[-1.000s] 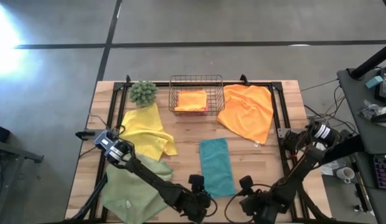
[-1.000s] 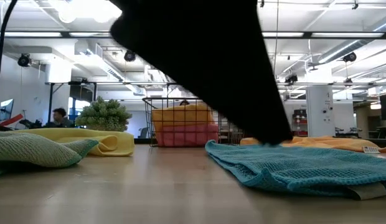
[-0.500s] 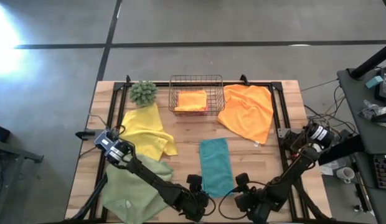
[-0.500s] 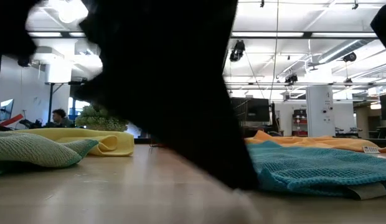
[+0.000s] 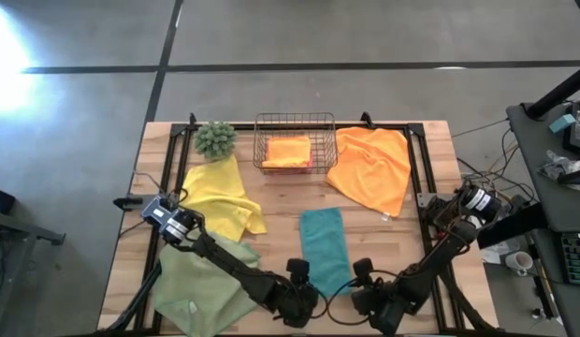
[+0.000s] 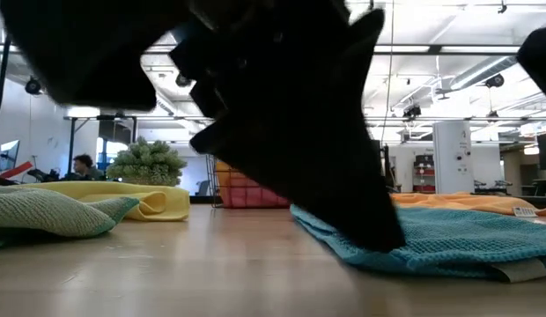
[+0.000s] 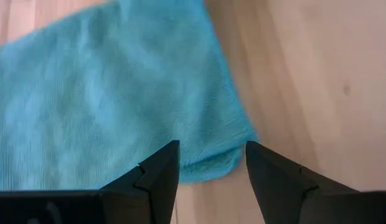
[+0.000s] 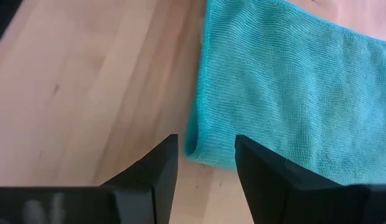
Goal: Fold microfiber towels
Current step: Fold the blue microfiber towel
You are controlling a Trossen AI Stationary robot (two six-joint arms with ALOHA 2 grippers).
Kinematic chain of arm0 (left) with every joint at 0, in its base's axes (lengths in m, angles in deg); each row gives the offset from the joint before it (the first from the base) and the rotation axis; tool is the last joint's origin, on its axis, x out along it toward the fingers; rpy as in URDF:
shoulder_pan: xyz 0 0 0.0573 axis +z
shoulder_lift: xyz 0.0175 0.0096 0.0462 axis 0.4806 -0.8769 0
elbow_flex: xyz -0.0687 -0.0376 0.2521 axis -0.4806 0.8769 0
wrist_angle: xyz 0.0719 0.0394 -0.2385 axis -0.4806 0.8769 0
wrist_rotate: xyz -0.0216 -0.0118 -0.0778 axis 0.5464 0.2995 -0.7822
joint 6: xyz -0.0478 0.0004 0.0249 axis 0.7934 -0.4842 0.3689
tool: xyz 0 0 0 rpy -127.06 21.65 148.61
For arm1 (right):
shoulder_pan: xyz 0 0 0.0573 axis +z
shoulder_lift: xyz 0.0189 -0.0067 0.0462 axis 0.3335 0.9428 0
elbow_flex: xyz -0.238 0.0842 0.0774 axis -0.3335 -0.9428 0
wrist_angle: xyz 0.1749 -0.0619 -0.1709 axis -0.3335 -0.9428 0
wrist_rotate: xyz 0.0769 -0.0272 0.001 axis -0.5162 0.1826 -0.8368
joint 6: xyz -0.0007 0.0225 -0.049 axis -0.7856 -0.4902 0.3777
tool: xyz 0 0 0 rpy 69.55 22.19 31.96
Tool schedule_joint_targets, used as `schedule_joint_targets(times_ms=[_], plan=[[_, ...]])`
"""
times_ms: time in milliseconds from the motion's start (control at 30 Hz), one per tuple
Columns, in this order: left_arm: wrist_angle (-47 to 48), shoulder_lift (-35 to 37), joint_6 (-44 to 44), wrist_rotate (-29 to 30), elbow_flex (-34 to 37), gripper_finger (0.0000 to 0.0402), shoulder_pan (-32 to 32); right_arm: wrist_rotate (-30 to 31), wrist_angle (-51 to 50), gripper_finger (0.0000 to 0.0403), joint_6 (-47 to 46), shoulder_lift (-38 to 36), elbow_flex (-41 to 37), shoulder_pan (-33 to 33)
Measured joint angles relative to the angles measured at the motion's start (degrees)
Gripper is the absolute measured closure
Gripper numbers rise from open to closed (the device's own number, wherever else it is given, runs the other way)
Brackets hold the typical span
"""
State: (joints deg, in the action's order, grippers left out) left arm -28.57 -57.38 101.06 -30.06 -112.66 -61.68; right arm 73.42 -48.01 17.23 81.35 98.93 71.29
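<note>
A teal towel (image 5: 326, 248), folded into a narrow strip, lies flat on the table's near middle. My left gripper (image 7: 211, 152) is open over its near left corner (image 7: 233, 146), one finger on each side. My right gripper (image 8: 205, 146) is open over the near right corner (image 8: 196, 146) in the same way. I see no touch in either wrist view. A yellow towel (image 5: 220, 197), a sage green towel (image 5: 201, 281) and an orange towel (image 5: 369, 168) lie spread on the table. A folded orange towel (image 5: 288, 150) sits in the basket.
The copper wire basket (image 5: 295, 126) stands at the far middle, with a spiky green ball plant (image 5: 215, 139) to its left. Bare wood shows between the teal towel and the green towel. A black frame (image 5: 426, 187) runs along the table's sides.
My right gripper has edged toward the table's left, closer to the teal towel's near right corner. The towel has stayed flat and still.
</note>
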Motion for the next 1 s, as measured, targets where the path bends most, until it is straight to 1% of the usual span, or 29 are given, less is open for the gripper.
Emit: schedule_joint_targets(times_ms=[167,367,467,600,800,900,1000], plan=[[-0.53,0.00,-1.20,-2.19,0.66,0.0233,0.37,-1.57,0.91,0.0252,-0.05,-0.01,-0.96,-0.88],[-0.64,0.00,-1.38,-2.74,1.04,0.0233,0.39,-2.22,1.80,0.0252,-0.04,0.00,-1.39,-1.01],[-0.92,0.00,-1.19,-2.98,2.11,0.0233,0.76,-3.51,1.95,0.0252,0.02,-0.02,-1.47,-1.47],[-1.32,0.20,-0.81,-2.87,2.89,0.0233,1.40,-3.49,1.89,0.0252,0.07,0.00,-1.74,-2.21],[-5.57,0.15,-2.68,-2.83,3.73,0.0233,1.76,-3.50,1.96,0.0253,0.20,0.00,-1.76,-3.50],[-5.94,0.15,-2.64,-2.84,4.11,0.0233,1.95,-3.50,1.96,0.0265,0.17,-0.01,-1.76,-4.12],[-6.40,0.15,-2.54,-2.80,4.37,0.0238,2.16,-3.87,1.98,0.0287,0.15,-0.01,-1.76,-4.69]])
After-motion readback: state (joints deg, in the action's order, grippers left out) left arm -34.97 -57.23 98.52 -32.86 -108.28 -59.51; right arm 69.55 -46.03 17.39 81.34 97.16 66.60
